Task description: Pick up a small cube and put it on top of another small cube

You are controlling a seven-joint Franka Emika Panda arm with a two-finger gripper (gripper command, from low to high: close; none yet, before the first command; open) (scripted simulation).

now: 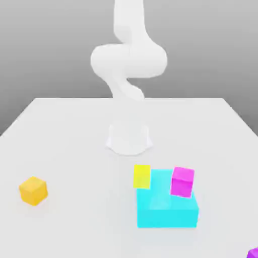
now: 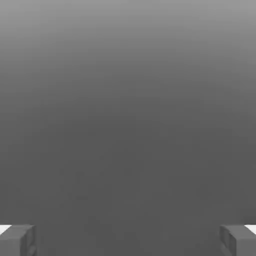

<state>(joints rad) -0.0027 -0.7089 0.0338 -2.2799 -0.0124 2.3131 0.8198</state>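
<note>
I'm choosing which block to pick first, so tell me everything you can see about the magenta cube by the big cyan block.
The magenta cube is small, matte and plain, with a lighter top face and no markings. It looks slightly tilted rather than square to the table. In the exterior view it overlaps the upper right part of the large cyan block; whether it rests on that block or behind it cannot be told. Nothing grips it.

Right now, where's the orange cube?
In the exterior view the orange cube sits alone on the white table, far toward the view's left, well apart from the cyan block.
</note>
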